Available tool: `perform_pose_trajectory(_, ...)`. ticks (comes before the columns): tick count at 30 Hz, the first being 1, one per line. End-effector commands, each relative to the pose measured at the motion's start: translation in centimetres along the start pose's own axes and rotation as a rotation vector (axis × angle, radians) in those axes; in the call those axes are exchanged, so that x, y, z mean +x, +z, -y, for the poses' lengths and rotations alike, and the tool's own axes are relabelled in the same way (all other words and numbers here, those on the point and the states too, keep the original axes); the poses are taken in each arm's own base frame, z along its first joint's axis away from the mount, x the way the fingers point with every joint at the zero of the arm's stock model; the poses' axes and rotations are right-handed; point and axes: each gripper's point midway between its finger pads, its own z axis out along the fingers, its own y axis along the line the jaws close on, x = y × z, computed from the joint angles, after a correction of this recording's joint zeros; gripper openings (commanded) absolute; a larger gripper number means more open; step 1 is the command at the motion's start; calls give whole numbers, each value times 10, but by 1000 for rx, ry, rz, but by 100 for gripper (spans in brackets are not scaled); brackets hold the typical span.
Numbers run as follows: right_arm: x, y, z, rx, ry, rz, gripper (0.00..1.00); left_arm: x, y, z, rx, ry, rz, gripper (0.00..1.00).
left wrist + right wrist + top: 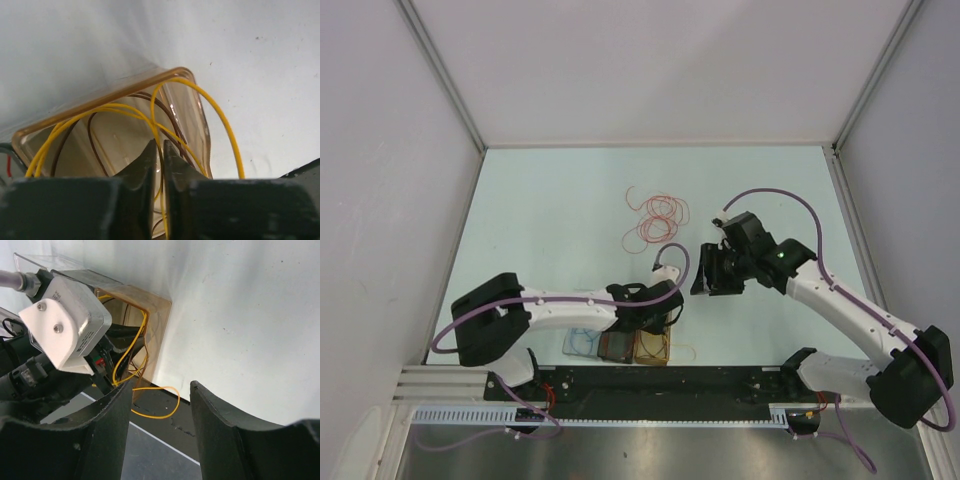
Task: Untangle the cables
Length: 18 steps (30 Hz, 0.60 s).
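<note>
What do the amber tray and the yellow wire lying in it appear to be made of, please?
The amber tray looks like thin, glossy, see-through plastic: wires show through its walls and the rim glints. The yellow wire looks sheathed in smooth plastic, given its even colour and springy loops; any core is hidden.

Loose cables lie mid-table, behind three trays at the near edge holding further cables.

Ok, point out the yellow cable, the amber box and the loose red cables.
yellow cable (223, 122): left wrist view, outer loop right of the box.
amber box (125, 91): left wrist view, far rim.
red cables (657, 218): top external view, middle of the loops.
</note>
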Motion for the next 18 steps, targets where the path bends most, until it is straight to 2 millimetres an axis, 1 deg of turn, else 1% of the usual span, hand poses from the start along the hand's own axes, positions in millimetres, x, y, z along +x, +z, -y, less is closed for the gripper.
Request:
perform_pose_trajectory(1, -13, -15, -11, -35, -25, 62, 54, -21, -20, 9, -15, 31, 41, 27)
perform_pose_trajectory(2, -13, -16, -11, -36, -25, 65, 54, -27, -25, 12, -13, 25, 51, 31)
perform_pose_trajectory(3, -14, -18, -11, -41, -24, 71, 54, -25, -29, 5, -41, 30, 40, 33)
perform_pose_trajectory(4, -14, -18, -12, -44, -23, 72, 54, -28, -33, 4, -49, 28, 43, 37)
perform_pose_trajectory(5, -14, -19, -12, -47, -23, 75, 54, -30, -40, 2, -65, 23, 39, 39)
perform_pose_trajectory(6, -14, -20, -13, -50, -21, 76, 54, -32, -44, 1, -72, 20, 43, 41)
perform_pose_trajectory(7, -14, -21, -13, -52, -22, 79, 54, -34, -47, 0, -79, 16, 45, 44)
perform_pose_trajectory(9, -14, -21, -14, -55, -23, 80, 54, -36, -56, -5, -103, 17, 39, 46)
perform_pose_trajectory(10, -15, -22, -14, -56, -21, 83, 54, -41, -59, -5, -113, 8, 51, 48)
perform_pose_trajectory(12, -14, -23, -14, -58, -22, 84, 54, -40, -65, -12, -150, 13, 39, 48)
perform_pose_trajectory(13, -15, -24, -14, -58, -21, 88, 54, -44, -68, -13, -158, 2, 51, 49)
perform_pose_trajectory(14, -15, -25, -14, -59, -21, 89, 55, -44, -72, -16, -168, 2, 50, 49)
perform_pose_trajectory(18, -14, -28, -12, -53, -20, 93, 55, -50, -83, -14, -150, -21, 76, 51)
